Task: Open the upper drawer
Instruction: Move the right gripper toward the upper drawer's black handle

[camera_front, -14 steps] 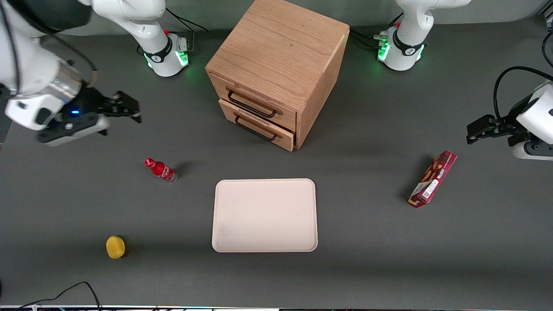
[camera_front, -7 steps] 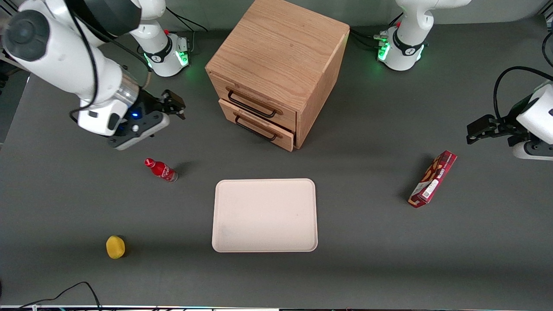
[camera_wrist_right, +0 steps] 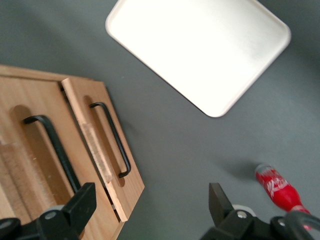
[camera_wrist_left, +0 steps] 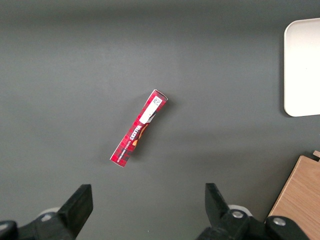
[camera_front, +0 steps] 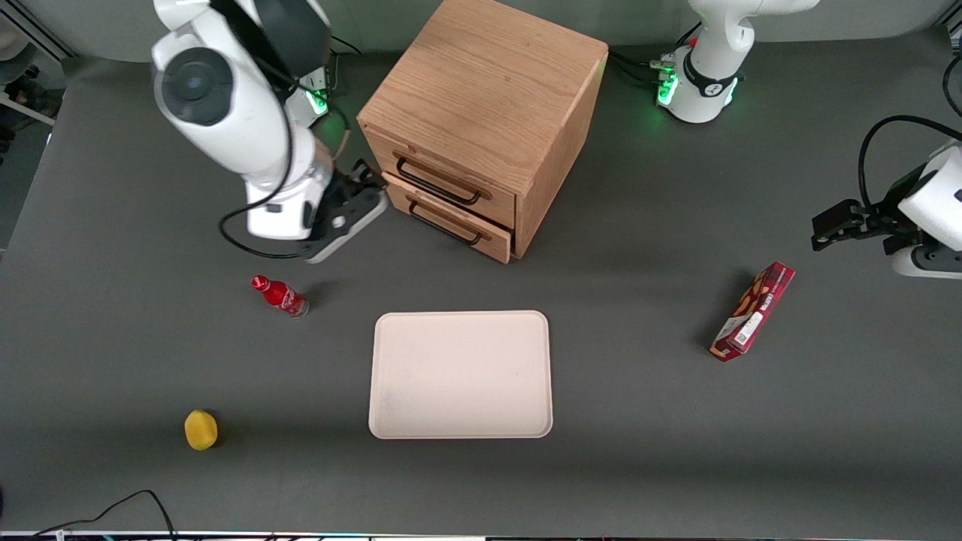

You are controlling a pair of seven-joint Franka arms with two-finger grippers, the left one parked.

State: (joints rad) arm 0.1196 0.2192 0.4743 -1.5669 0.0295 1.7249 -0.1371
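Fingers (camera_wrist_right: 86, 202) spread apart, the gripper (camera_front: 363, 182) hangs just beside the upper drawer (camera_front: 440, 177), arm angled down

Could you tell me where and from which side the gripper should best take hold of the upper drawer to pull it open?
Probably at the middle of the upper drawer's black handle, coming straight at the drawer front. The bar stands off the wood, leaving a gap for one finger. The gripper, open in the wrist view, is beside the cabinet's front corner, toward the working arm's end.
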